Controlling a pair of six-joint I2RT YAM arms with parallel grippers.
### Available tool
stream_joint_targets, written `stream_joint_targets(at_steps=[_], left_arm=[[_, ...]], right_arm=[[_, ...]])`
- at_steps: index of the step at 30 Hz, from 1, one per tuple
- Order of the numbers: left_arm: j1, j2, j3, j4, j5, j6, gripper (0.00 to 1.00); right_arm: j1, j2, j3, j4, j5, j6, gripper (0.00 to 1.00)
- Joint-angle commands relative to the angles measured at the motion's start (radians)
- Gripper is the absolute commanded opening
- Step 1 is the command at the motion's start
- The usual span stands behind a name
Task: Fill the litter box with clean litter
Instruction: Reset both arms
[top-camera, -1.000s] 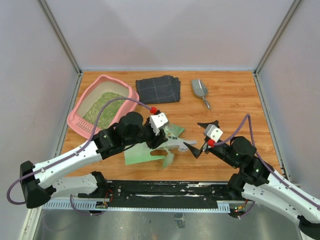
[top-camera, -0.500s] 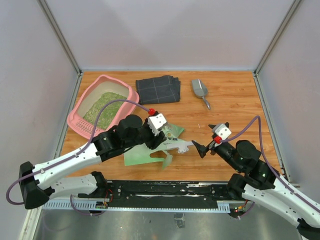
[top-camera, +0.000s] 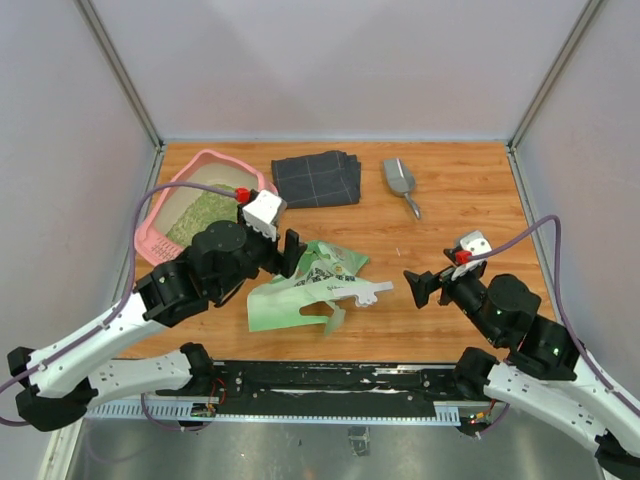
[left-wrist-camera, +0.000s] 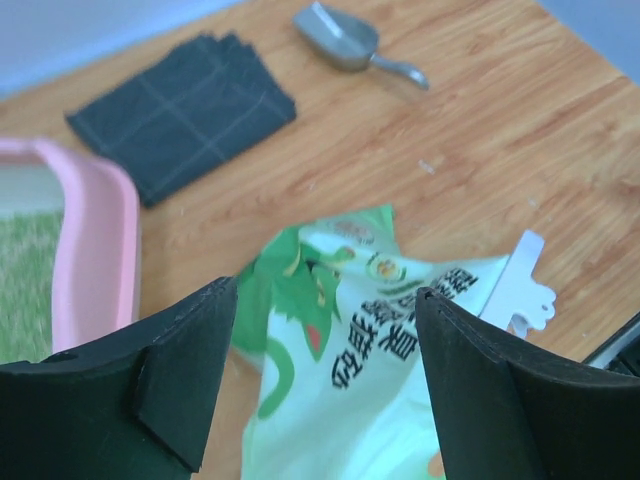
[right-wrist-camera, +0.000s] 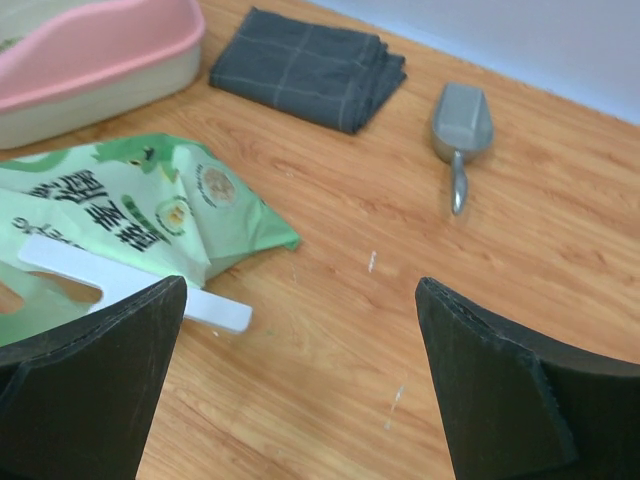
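1. Litter box (top-camera: 157, 243) sits at the far-left corner of the table (top-camera: 470, 200), close to the left wall. The left arm hides part of its near end in the top view.
2. Clean litter (top-camera: 205, 210) lies inside the box as a loose greenish layer. The left wrist view shows a strip of it (left-wrist-camera: 20, 270) behind the pink rim (left-wrist-camera: 100, 250).
3. Green-and-white printed bag (top-camera: 285, 305) lies crumpled on the table, near-centre, between the two hands and apart from the litter box. A white strip (top-camera: 350, 292) sticks out of its right side.
4. Left hand (top-camera: 292, 255) is over the bag's left part, just on the near side of the litter box. Its fingers are spread with nothing clamped. The left wrist view looks down past both fingers (left-wrist-camera: 180, 380) onto the bag's print (left-wrist-camera: 370, 340). Whether a fingertip touches the bag, I cannot tell.
5. Right hand (top-camera: 425, 283) is to the right of the bag, clear of the white strip, spread wide and empty. Its wrist view shows bare table between the fingers (right-wrist-camera: 90, 370).
6. Dark grey folded cloth (top-camera: 317, 178) lies flat at far centre, just right of the litter box.
7. Grey metal scoop (top-camera: 398, 178) lies to the right of the cloth and apart from it, its handle pointing toward the near side.
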Motion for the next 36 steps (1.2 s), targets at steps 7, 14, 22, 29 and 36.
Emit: stream_joint_targets(at_steps=[7, 14, 22, 29, 36], left_arm=[[0.007, -0.156, -0.214, -0.268, -0.209, -0.451, 0.73], [0.014, -0.045, -0.32, -0.069, 0.051, -0.509, 0.69], [0.014, 0.058, -0.43, 0.212, 0.205, -0.576, 0.61], [0.014, 0.142, -0.4, 0.291, 0.13, -0.521, 0.65], [0.017, 0.115, -0.262, 0.22, -0.07, -0.377, 0.73]], right_arm=[[0.023, -0.072, -0.022, -0.176, 0.15, 0.192, 0.98], [0.022, -0.077, 0.022, -0.165, 0.176, 0.167, 0.98], [0.022, -0.005, 0.082, -0.141, 0.209, 0.121, 0.98], [0.022, 0.023, 0.065, -0.116, 0.21, 0.099, 0.98], [0.022, -0.014, 0.026, -0.124, 0.221, 0.092, 0.98]])
